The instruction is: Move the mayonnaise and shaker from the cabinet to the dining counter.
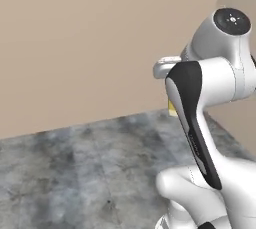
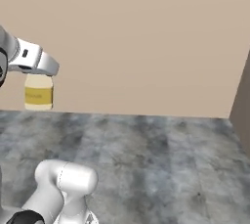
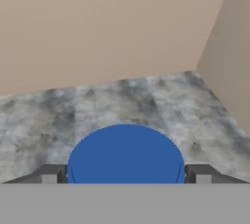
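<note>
You will find no legible text, brand, number or sign in any view. The mayonnaise (image 2: 38,91), hanging directly beneath the gripper (image 2: 39,75), carries a darker yellow label band around its middle, but any print on it is too blurred to read. Its blue lid (image 3: 126,153), seated between the fingers (image 3: 49,174), is plain and unmarked.
</note>
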